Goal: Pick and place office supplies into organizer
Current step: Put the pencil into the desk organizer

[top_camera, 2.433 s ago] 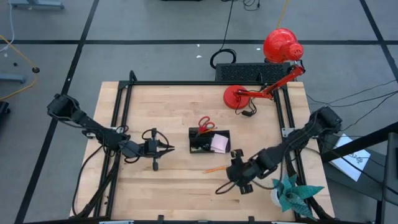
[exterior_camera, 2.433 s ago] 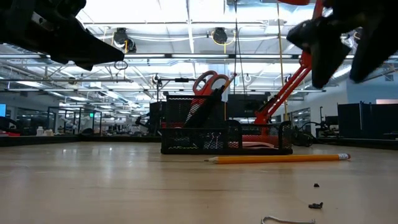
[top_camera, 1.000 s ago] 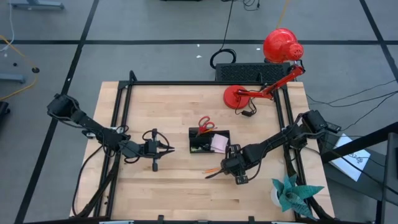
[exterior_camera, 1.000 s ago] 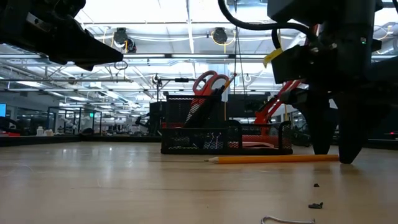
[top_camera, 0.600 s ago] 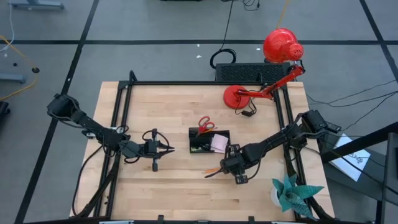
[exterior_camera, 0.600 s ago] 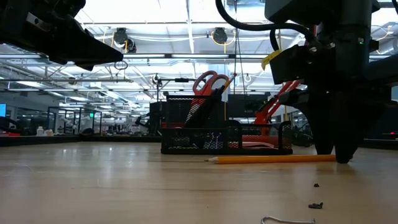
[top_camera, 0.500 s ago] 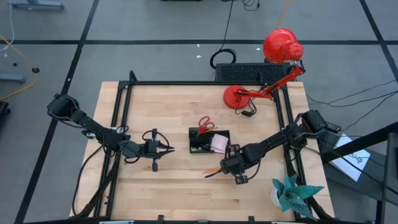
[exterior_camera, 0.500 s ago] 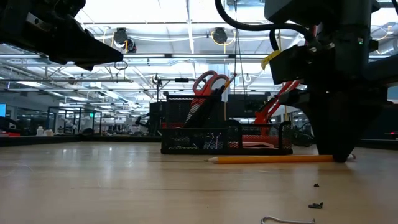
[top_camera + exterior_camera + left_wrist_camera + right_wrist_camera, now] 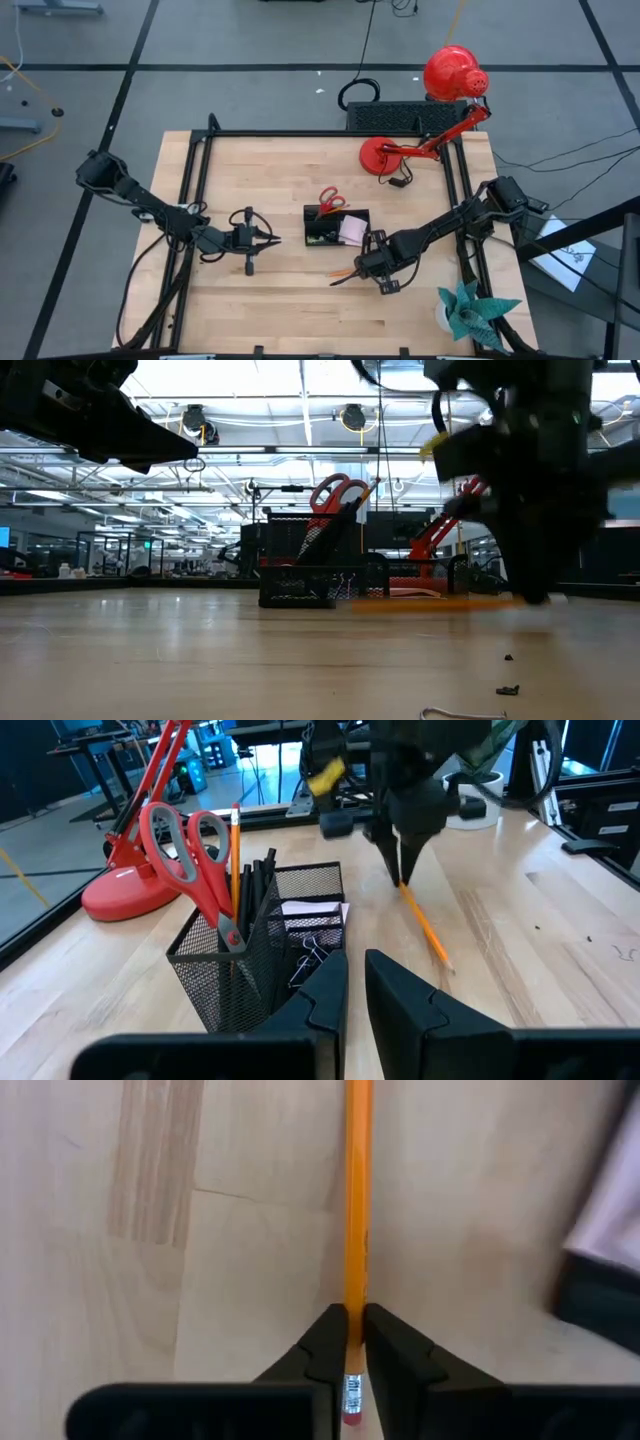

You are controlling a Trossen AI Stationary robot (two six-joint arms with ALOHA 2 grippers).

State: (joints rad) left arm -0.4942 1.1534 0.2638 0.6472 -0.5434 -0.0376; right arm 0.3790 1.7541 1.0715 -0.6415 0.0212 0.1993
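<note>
Pinching the orange pencil [image 9: 357, 1230] near its eraser end, my right gripper [image 9: 348, 1342] has its fingers clamped on it, low on the worktop [image 9: 270, 300] just in front of the black mesh organizer [image 9: 325, 228]. I judge this the grasp step. Next I need a clean lift, then a tilt upright over the scissors [image 9: 190, 860] compartment. My left gripper [image 9: 262, 239] waits well apart, fingers nearly together and empty.

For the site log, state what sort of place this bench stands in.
Likely a large robotics lab or workshop. The wooden table stands on a grey floor marked with dark tape, cables run across that floor, and the low view shows rows of ceiling lights and benches far behind.
</note>
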